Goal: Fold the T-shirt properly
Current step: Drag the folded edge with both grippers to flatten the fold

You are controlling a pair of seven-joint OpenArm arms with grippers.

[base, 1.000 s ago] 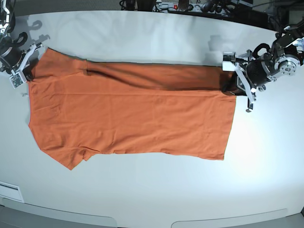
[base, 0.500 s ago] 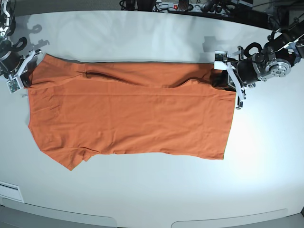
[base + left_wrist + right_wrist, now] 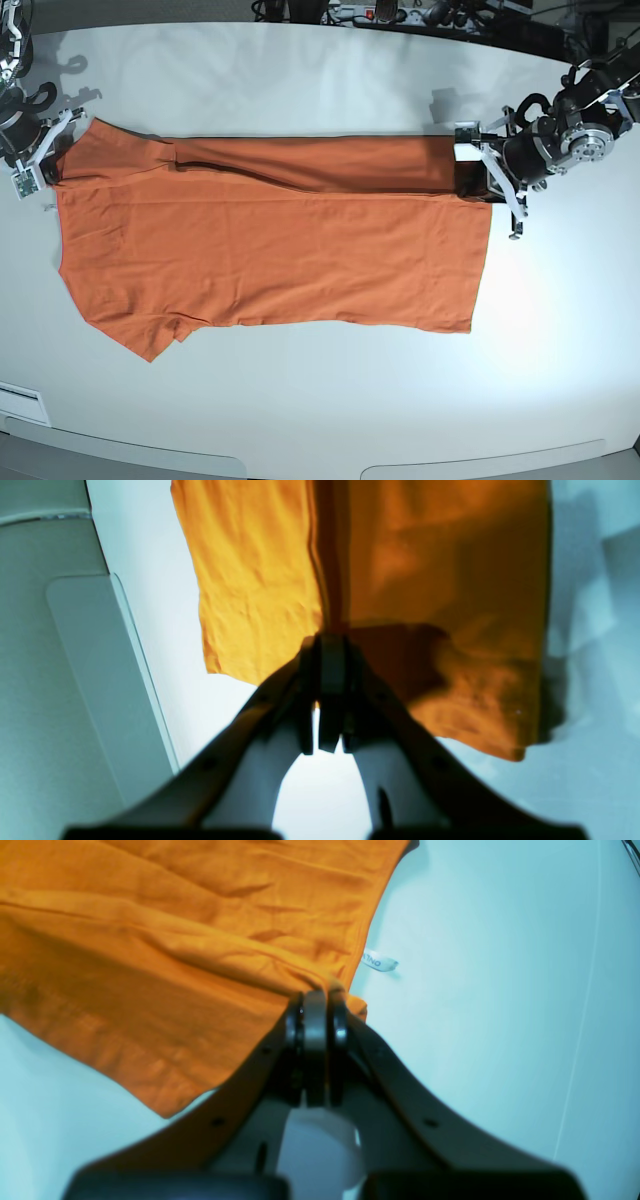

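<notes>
The T-shirt [image 3: 270, 250] is seen in plain solid orange, with no print; its raised far strip is shaded to a darker rust. A small white tag [image 3: 379, 961] with dark lettering is shown. The worktop [image 3: 330, 400] is rendered in pale white-grey. Each end effector is coloured black and white.

Big white table [image 3: 300, 400]. Power strip with cables [image 3: 365, 12] at far edge. Dark floor behind.
</notes>
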